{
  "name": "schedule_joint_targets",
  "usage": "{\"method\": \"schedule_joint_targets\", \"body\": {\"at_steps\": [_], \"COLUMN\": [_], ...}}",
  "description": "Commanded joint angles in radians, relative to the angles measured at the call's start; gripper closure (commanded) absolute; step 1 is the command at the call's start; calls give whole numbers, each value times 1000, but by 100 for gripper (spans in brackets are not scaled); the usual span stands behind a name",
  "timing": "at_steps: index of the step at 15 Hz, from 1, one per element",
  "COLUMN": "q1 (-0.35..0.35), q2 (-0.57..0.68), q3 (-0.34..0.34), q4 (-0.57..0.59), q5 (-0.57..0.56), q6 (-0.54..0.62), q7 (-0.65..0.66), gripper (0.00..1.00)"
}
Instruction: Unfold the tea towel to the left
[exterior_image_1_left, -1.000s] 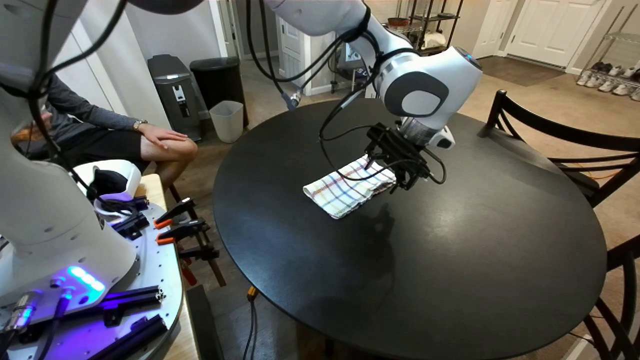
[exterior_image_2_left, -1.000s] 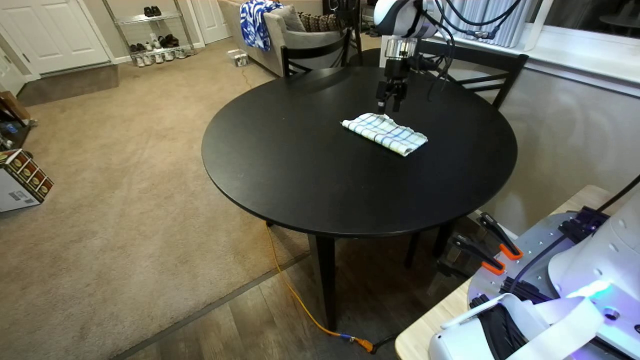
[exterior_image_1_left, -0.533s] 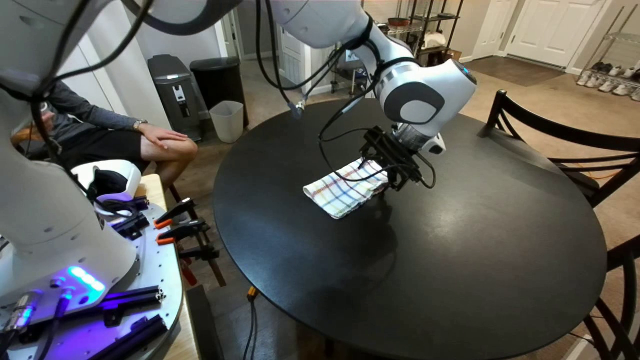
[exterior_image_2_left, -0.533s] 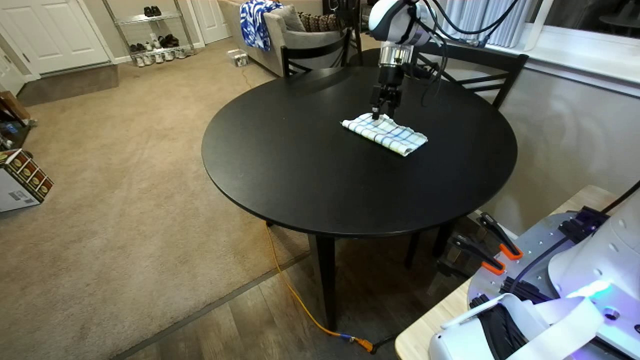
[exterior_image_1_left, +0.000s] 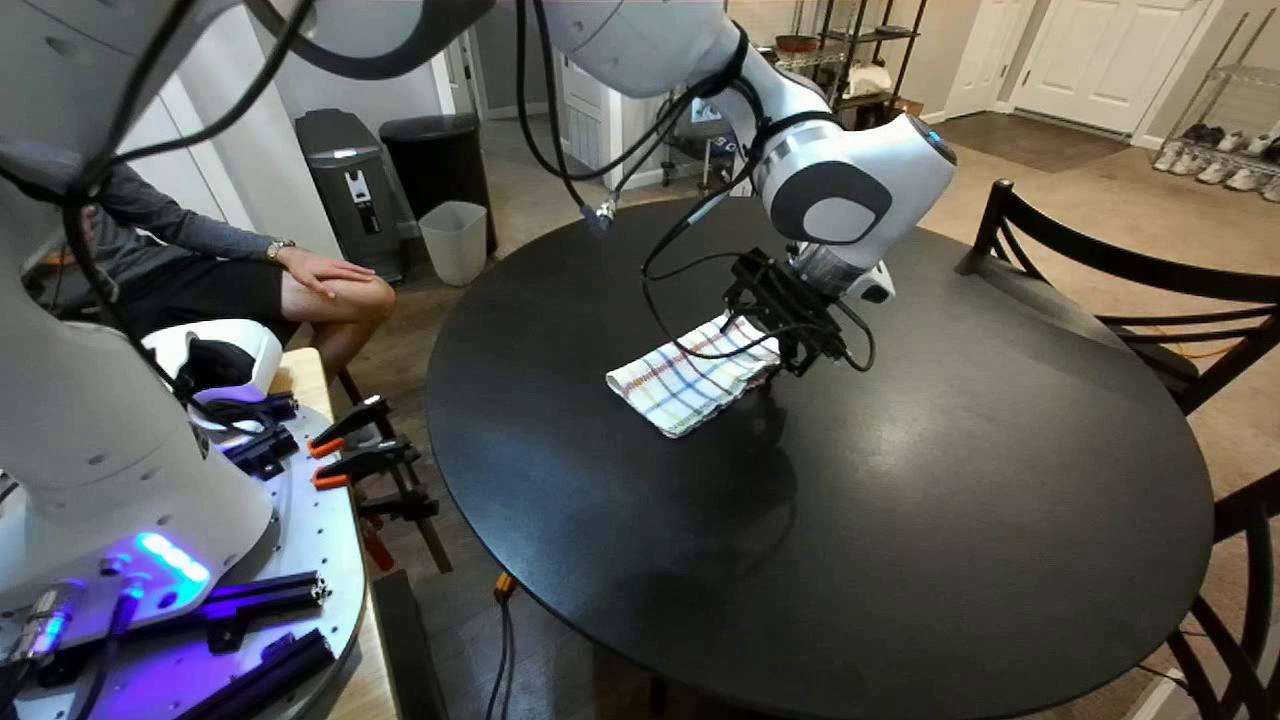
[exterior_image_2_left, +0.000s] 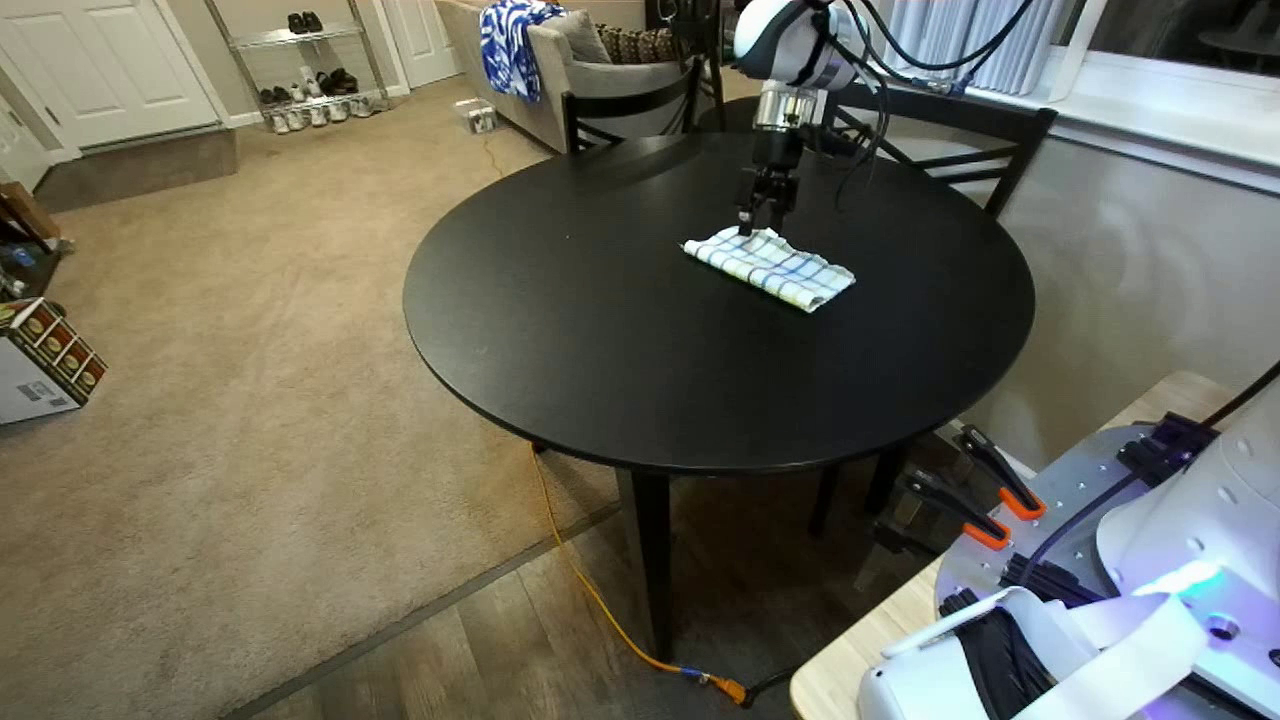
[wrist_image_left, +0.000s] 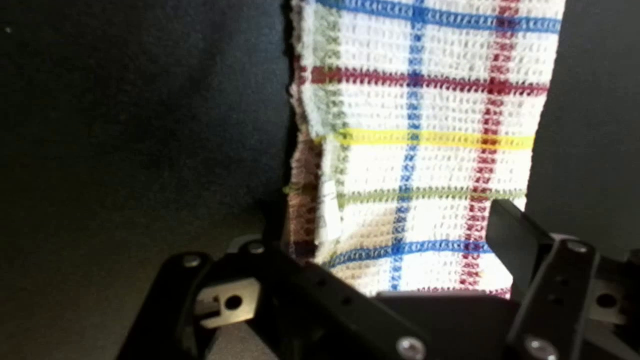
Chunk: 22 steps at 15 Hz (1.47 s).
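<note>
Although the thin white tea towel (exterior_image_1_left: 690, 385), checked in blue, dark red, yellow and olive, lies folded just as it did a second ago, the black two-fingered gripper (wrist_image_left: 392, 230) has come down over one short end of the towel — so the grasping step seems at hand. Its fingers (wrist_image_left: 517, 245) stand wide, straddling the towel: in the wrist view, one just beside the ragged, layered edge, the other overlapping the opposite edge; whether either touches, I cannot tell. Nothing is pinched, so unfolding has probably yet to begin, and catching only the top layer looks delicate. The weave is coarse and waffled — likely limp — with what looks like a small white tag (wrist_image_left: 328, 212) at the layered edge. Beneath the towel spreads the smooth, round black table (exterior_image_1_left: 900, 550); well beyond the towel's covered end stands a black slat-backed chair (exterior_image_1_left: 1130, 262).
</note>
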<state>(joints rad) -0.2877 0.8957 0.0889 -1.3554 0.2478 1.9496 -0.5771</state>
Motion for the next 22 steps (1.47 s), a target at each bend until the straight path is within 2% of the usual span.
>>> {"method": "schedule_joint_targets", "body": {"at_steps": [1, 15, 16, 17, 18, 22], "q1": [-9, -13, -12, -12, -12, -12], "q2": [-16, 3, 3, 4, 4, 4], "q3": [9, 13, 13, 14, 14, 14], "q4": [-3, 32, 33, 34, 34, 34], "q5": [21, 36, 41, 45, 47, 50], "q6": [-1, -92, -98, -100, -101, -101], "q7": [30, 103, 103, 101, 99, 96], "gripper": [0, 1, 25, 26, 31, 58]}}
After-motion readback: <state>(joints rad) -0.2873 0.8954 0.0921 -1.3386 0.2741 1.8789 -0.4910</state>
